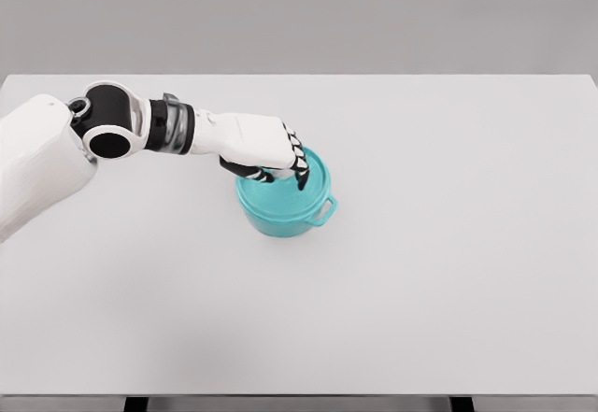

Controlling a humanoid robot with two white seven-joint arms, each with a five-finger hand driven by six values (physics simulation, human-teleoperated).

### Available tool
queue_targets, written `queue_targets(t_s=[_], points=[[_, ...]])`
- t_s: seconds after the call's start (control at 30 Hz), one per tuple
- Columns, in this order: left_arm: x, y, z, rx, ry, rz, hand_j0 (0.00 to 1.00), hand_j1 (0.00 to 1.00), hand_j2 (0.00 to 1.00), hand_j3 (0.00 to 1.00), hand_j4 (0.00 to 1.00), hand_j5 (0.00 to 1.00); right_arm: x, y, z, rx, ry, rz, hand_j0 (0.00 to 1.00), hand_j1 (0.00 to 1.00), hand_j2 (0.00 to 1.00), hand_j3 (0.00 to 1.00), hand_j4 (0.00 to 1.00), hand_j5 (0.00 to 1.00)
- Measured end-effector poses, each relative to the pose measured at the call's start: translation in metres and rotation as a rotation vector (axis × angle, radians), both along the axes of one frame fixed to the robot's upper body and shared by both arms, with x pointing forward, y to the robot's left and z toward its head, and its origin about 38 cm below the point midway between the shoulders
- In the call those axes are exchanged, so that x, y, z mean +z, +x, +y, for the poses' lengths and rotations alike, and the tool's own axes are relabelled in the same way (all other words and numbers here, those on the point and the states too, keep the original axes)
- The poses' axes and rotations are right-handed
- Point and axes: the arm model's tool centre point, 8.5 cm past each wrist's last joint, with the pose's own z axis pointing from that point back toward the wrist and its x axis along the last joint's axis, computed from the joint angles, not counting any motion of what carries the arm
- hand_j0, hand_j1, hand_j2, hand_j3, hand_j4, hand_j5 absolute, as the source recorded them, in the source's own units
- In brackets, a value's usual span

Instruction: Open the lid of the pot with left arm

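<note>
While one white arm is reaching in from the left across the pale, matte counter, its left hand is resting on top of the single teal pot — fingers curling down over the lid, though whether they are actually clamping its knob is hidden beneath the palm. The pot is sitting upright slightly left of the counter's centre, round and smooth-walled, with one small loop handle sticking out at its right side — the lid, same teal, is lying flat and seated on the rim.
</note>
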Motion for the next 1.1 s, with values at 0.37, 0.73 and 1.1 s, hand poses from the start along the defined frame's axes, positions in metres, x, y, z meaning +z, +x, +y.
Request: queue_targets(t_s=[0.37, 0.73, 1.1], points=[[0.016, 0.005, 0.033, 0.052, 0.022, -0.035, 0.44, 0.44, 0.44, 0.44, 0.44, 0.44, 0.000, 0.001, 0.000, 0.000, 0.000, -0.002, 1.00, 1.00, 1.00, 1.00, 1.00, 1.00], [0.018, -0.009, 0.145, 0.228, 0.163, -0.048, 0.50, 0.50, 0.50, 0.50, 0.50, 0.50, 0.000, 0.001, 0.000, 0.000, 0.000, -0.001, 1.00, 1.00, 1.00, 1.00, 1.00, 1.00], [0.016, -0.011, 0.161, 0.259, 0.182, -0.040, 1.00, 1.00, 1.00, 1.00, 1.00, 1.00, 0.000, 0.000, 0.000, 0.000, 0.000, 0.000, 1.00, 1.00, 1.00, 1.00, 1.00, 1.00]])
